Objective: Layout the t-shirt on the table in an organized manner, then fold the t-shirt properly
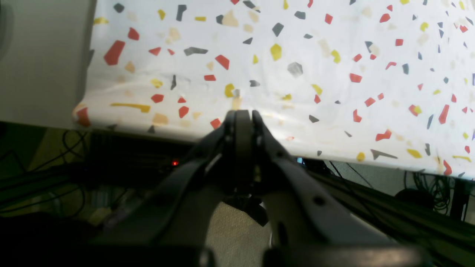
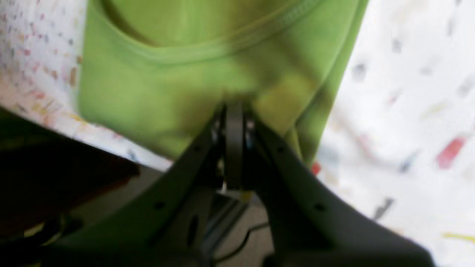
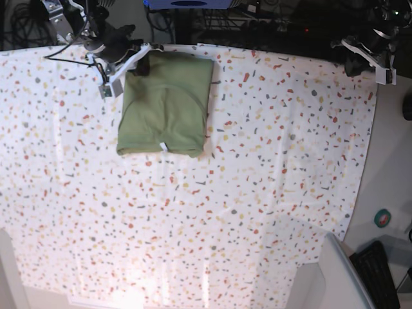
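Covering most of the view, the table (image 3: 257,193) bears the t-shirt (image 3: 166,106), folded into a rectangle near its far edge. Right gripper (image 2: 233,105) fingers together above the shirt's edge, not pinching fabric; left gripper (image 1: 243,113) fingers together, holding nothing, at the table's edge

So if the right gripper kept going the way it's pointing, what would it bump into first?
The t-shirt. The right gripper is shut, with its tips some way above the green cloth near the table edge, so it would push into the shirt after going down a bit.
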Tool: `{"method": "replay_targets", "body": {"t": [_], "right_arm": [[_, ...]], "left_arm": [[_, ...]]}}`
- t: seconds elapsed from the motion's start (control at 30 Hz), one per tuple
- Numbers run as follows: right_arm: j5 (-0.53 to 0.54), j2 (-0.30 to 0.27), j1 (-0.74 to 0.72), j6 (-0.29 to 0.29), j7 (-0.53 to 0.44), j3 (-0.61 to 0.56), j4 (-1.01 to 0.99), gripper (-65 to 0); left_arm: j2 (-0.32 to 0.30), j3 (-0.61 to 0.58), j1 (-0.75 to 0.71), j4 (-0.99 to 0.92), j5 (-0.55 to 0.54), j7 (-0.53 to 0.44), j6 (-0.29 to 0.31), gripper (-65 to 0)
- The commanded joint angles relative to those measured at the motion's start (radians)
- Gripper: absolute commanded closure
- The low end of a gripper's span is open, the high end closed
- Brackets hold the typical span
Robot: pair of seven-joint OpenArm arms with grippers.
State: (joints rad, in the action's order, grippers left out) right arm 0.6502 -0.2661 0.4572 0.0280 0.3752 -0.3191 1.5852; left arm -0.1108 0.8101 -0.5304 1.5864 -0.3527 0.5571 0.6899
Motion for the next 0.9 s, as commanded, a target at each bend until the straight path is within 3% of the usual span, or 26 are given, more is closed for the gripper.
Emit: {"method": "replay_targets", "body": {"t": [0.0,0.27,0.53,0.73,0.87], "right_arm": [[0.003,-0.008,0.002,-0.009,-0.009,-0.001,0.016,0.0],[0.003,-0.019,0.081,-0.007,-0.014,0.002,0.220,0.0],[0.003,-0.017,0.038,-0.007,-0.020,0.007,0.048,0.0],[0.003,-0.023,0.085,-0.006,-0.018,0.018,0.185,0.0],[0.003,-0.017,0.079,-0.006,-0.015,0.053,0.145,0.0]], "left_arm": [[-0.013,0.007,-0.007,0.013,-0.016,-0.021,0.008,0.0],[-0.013,0.007,-0.007,0.012,-0.018,-0.021,0.008,0.0],[-0.013,0.007,-0.007,0.012,-0.019,-0.021,0.008,0.0],[-0.013,0.007,-0.007,0.012,-0.021,-0.021,0.008,0.0],[-0.013,0.005,-0.009,0.012,-0.021,-0.021,0.008,0.0]]}}
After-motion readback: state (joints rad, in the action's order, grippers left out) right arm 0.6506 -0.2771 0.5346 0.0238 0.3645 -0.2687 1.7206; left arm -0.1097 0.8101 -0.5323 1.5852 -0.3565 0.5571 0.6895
